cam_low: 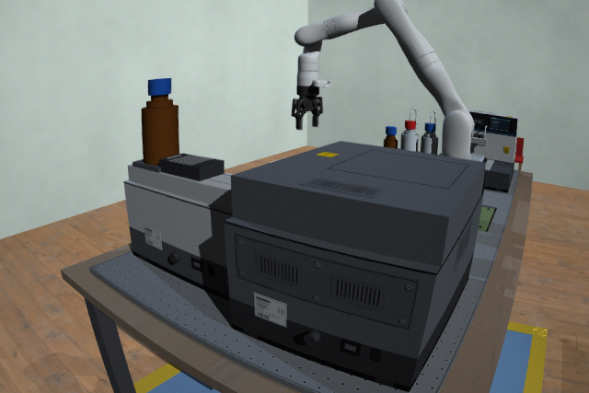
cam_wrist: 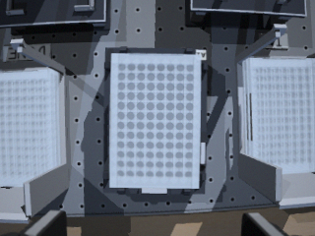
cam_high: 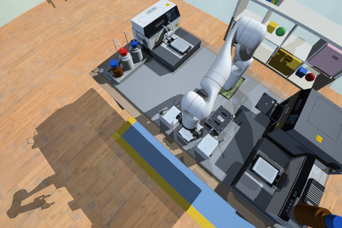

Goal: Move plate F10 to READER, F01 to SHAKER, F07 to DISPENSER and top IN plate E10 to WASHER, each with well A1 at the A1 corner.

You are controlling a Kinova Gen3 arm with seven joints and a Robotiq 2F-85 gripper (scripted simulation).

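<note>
In the wrist view a white well plate (cam_wrist: 155, 127) sits flat in the SHAKER nest, straight below me, with a small corner mark at its top right. My gripper (cam_wrist: 155, 227) is open and empty, well above the plate; only the fingertips show at the bottom edge. It hangs high over the deck in the exterior view (cam_low: 306, 121). The DONE rack (cam_wrist: 30, 128) is to the left and the IN rack (cam_wrist: 278, 118) to the right, each with a white plate on top. The same shaker plate (cam_high: 186, 134) shows under my arm. Plate labels are not readable.
The WASHER (cam_high: 179, 45) at the back left and the DISPENSER (cam_high: 265, 169) at the front right each hold a white plate. The READER tray (cam_high: 266, 104) stands out, empty. The RG nest (cam_high: 220, 117) is empty. Bottles (cam_high: 124, 60) stand at the left edge.
</note>
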